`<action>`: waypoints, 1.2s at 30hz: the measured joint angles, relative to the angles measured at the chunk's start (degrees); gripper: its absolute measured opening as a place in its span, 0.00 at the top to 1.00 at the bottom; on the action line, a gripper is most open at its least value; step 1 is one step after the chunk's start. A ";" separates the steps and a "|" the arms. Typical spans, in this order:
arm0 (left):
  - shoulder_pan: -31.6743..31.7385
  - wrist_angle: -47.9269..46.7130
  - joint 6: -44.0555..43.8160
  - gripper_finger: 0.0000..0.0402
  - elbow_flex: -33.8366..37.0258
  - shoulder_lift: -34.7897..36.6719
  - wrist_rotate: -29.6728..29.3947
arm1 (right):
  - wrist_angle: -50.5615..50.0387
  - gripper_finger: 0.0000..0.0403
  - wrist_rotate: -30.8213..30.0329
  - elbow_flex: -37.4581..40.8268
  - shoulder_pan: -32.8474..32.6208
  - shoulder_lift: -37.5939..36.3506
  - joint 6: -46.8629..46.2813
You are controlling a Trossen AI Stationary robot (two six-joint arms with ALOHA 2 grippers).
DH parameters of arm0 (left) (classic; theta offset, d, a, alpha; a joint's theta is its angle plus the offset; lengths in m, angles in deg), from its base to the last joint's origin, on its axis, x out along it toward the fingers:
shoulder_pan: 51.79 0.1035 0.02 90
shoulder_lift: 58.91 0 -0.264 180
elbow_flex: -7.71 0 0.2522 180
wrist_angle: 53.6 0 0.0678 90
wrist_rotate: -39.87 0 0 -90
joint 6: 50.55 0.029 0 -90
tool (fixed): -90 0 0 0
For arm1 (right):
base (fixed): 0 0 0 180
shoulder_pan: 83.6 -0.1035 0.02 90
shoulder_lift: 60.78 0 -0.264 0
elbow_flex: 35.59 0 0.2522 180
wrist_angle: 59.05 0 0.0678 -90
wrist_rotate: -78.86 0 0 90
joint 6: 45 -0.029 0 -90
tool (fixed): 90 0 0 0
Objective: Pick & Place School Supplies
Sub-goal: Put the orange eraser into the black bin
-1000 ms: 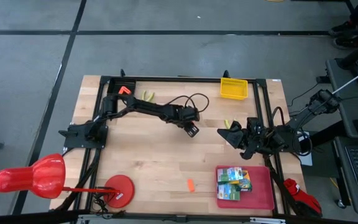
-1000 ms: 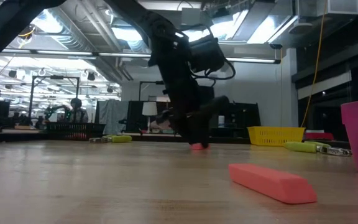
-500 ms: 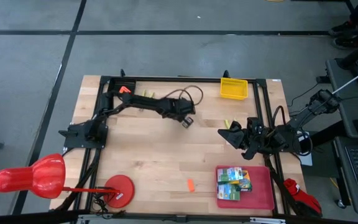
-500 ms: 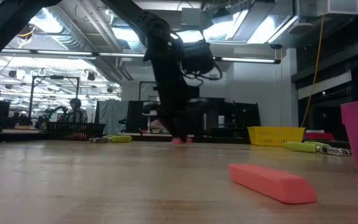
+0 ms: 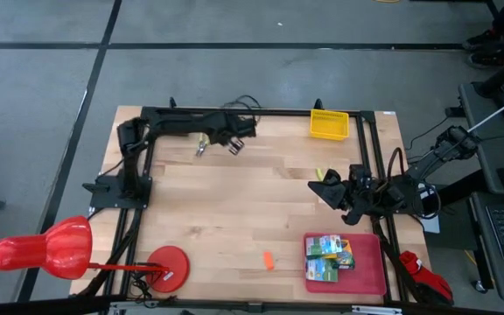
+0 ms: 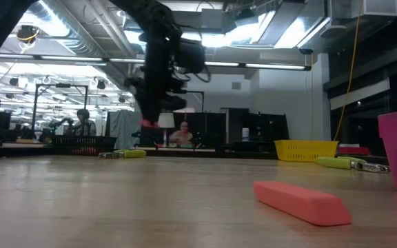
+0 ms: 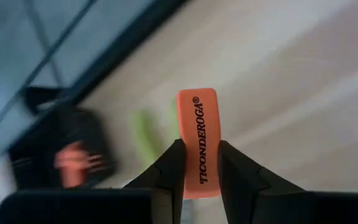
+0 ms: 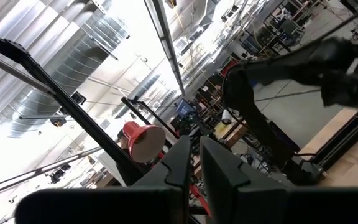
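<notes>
My left gripper (image 5: 233, 146) hangs above the table's far edge, left of the middle, shut on an orange eraser stub (image 7: 199, 134) printed TICONDEROGA. In the low view the left gripper (image 6: 147, 118) is well above the wood. A yellow-handled scissor-like tool (image 5: 202, 140) lies flat just left of it. A second orange stub (image 5: 268, 260) lies flat near the front. Crayon boxes (image 5: 329, 254) lie in the red tray (image 5: 370, 278). My right gripper (image 5: 326, 188) waits at the right, shut, tipped up toward the ceiling (image 8: 192, 158). My left gripper pinches the stub between its two fingers (image 7: 169, 169), on the two long narrow sides near the stub's gripper-side end (image 7: 199, 167). The printed face and most of its length stick out past the fingertips. The fingers slant downward, and the stub is lifted clear of the table.
A yellow mesh basket (image 5: 329, 124) stands at the far edge, right of the middle. A second yellow-handled tool (image 5: 320, 173) lies by the right gripper. A dark frame (image 5: 261, 111) borders the work area. A red lamp and round base (image 5: 166, 267) sit front left.
My left gripper has risen from the table's middle with the orange stub and swung toward the far-left corner, tipping from steeply downward to a shallower slant. The stub, on the wood a second ago, now hangs clear.
</notes>
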State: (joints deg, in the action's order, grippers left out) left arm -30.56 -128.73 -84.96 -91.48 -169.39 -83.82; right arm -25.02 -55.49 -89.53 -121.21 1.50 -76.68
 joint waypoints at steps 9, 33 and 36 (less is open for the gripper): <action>11.38 -0.35 0.66 0.83 8.64 8.89 -1.31 | 2.12 0.90 0.30 0.00 0.00 0.00 0.89; 29.59 22.30 4.33 0.78 30.16 21.50 8.38 | 2.99 0.90 -3.16 0.00 0.04 -0.01 0.80; 29.66 23.71 6.36 0.76 30.16 21.50 9.50 | 3.01 0.90 -3.75 0.00 0.04 -0.02 0.84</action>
State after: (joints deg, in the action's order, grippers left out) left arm -0.90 -105.02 -78.60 -61.32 -147.88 -74.32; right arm -22.01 -59.25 -89.53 -121.17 1.48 -75.84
